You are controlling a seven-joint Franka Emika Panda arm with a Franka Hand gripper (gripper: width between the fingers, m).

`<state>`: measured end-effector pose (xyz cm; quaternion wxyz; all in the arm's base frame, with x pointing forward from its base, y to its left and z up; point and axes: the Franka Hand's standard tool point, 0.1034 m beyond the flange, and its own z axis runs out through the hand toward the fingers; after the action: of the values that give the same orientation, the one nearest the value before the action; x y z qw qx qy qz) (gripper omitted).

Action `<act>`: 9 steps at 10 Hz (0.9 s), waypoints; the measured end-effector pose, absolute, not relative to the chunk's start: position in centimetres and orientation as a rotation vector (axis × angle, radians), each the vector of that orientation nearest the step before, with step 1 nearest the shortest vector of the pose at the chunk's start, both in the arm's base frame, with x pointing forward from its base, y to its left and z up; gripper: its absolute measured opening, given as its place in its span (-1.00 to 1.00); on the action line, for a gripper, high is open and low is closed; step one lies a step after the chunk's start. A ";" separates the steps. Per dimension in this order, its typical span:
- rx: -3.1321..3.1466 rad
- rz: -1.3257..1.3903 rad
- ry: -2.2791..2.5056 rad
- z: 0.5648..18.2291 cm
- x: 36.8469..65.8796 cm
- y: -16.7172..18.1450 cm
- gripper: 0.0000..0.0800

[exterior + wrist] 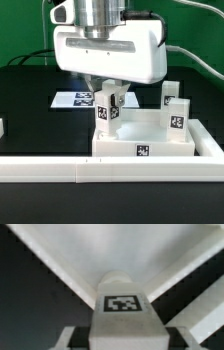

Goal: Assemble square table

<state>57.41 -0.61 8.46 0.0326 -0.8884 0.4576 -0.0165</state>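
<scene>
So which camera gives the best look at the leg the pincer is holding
The wrist view: the leg fills the middle, its tag sharp and facing the camera. The exterior view shows that leg small, held upright in the pincer over the tabletop.

tabletop [145, 150] against the border wall [60, 170], marker board [75, 99] behind, two legs [177, 113] at its right

My fingers [107, 101] hold one short white tagged leg [104, 116] upright at the near corner of the white plastic square tray-like tabletop [150, 148], on the exterior view's left. Two more white legs [176, 113] stand upright at its right corners. It rests on the black counter [30, 100].
</scene>
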 end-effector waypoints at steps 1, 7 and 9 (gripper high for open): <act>-2.665 -0.054 1.530 8.4 57.5 -0.4 -0.27; -2.315 -0.032 2.004 8.4 57.6 0.4 -0.14; -2.374 -0.035 1.935 8.3 57.6 0.4 0.21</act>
<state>57.63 0.37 8.34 0.0391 -0.7744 0.6313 -0.0114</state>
